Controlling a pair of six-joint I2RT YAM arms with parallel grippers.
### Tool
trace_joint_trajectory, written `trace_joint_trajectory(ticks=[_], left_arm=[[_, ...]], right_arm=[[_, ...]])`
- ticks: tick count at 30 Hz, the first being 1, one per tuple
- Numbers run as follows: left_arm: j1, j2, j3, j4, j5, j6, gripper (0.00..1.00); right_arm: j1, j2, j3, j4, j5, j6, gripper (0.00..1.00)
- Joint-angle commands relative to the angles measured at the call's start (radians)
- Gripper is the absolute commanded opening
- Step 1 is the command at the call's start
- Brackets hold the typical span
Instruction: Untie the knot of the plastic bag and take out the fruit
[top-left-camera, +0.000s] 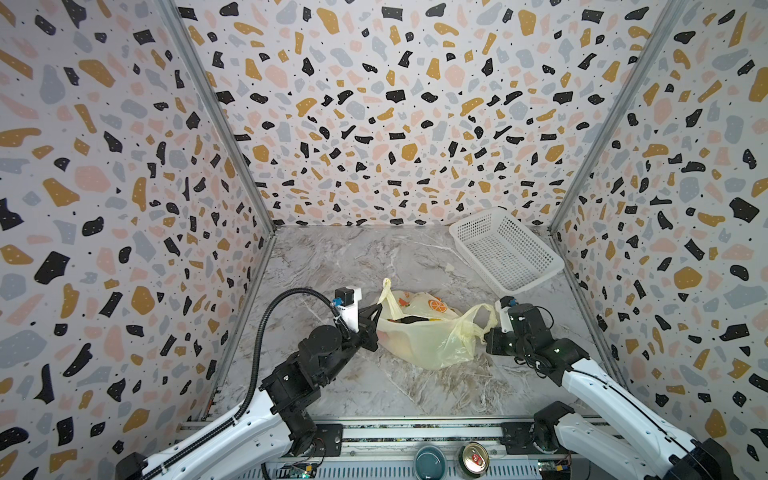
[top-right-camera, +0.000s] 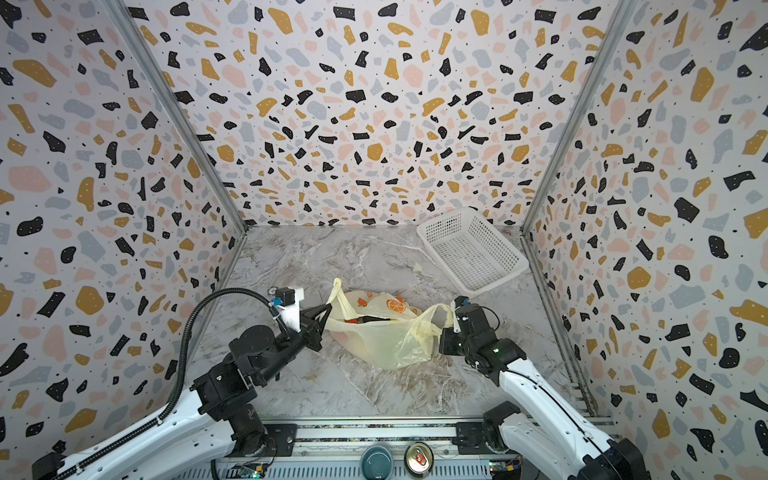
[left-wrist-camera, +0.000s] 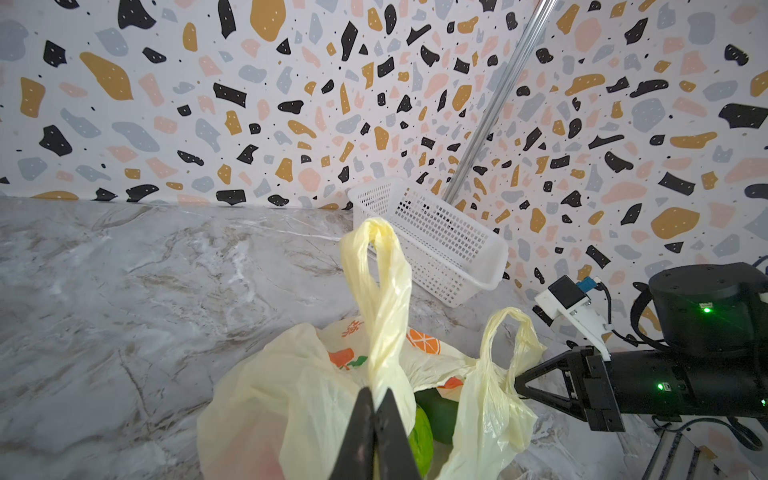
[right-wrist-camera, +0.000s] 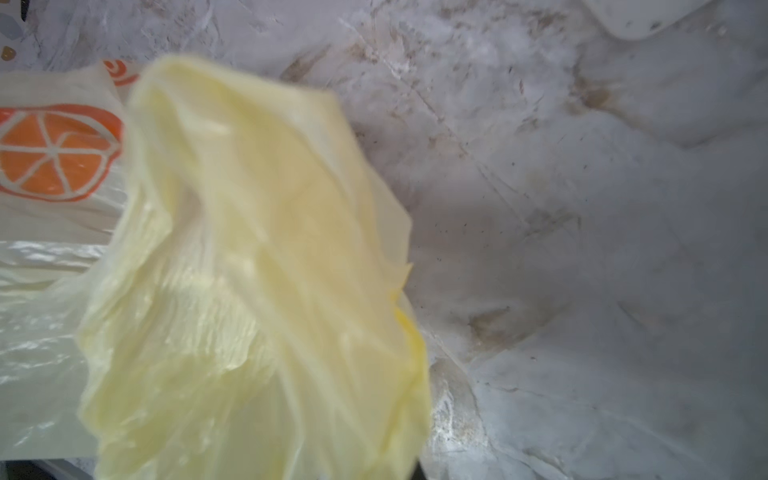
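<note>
since the left gripper (left-wrist-camera: 377, 399) clamps the plastic bag's (top-left-camera: 432, 349) nine o'clock handle (left-wrist-camera: 386, 332) and the right gripper (left-wrist-camera: 519, 380) its three o'clock handle (left-wrist-camera: 488, 374), the fruit (left-wrist-camera: 440, 411) lies between them, nearer the left.

- Side wall (top-left-camera: 83, 187) outboard of left gripper (left-wrist-camera: 371, 399): white panel, terrazzo print in black, ochre, pink, grey.
- Opposite wall (top-left-camera: 685, 166) outboard of right gripper (left-wrist-camera: 517, 380): same print.
- Back wall (top-left-camera: 374, 124) beyond both: same print.
- Metal corner posts (top-left-camera: 216, 116) join the walls.
- Tabletop (top-left-camera: 332, 257) below both: grey-white marble look, brown veining.
- Aluminium rail (top-left-camera: 415, 434) along the front edge, behind both.
- Light soft, even.
</note>
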Motion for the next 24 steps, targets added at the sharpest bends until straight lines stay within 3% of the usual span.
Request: trace_joint_trajectory(ticks=[1,7,12,13,15,18,22,24], left_arm=[[-0.006,-0.008,-0.050,0.019,0.001,-0.033,0.00],[-0.005,-0.041,-0.109,0.016,-0.027,-0.049,0.00],[-0.005,-0.056,-0.102,0.018,-0.047,-0.045,0.00],[-0.005,-0.055,-0.096,0.022,-0.048,-0.042,0.00],[-0.005,-0.051,-0.073,0.037,-0.045,-0.027,0.00],[-0.006,-0.025,-0.034,0.039,-0.032,-0.001,0.00],[-0.005,-0.006,-0.021,0.058,-0.018,0.016,0.00],[-0.006,-0.001,-0.021,0.071,-0.017,0.016,0.00]], right_arm=[[0.019,0.014,-0.035,0.084,-0.043,0.046,0.00],[0.106,0.121,-0.065,0.095,-0.023,0.037,0.00],[0.121,0.107,-0.052,0.064,0.003,0.009,0.02],[0.120,0.101,-0.033,0.040,0.001,0.000,0.10],[0.122,0.083,0.002,-0.005,-0.045,-0.007,0.38],[0.126,0.055,0.080,-0.122,-0.070,0.023,0.64],[0.130,-0.033,0.163,-0.251,0.011,0.092,0.80],[0.129,-0.072,0.201,-0.295,0.051,0.110,0.84]])
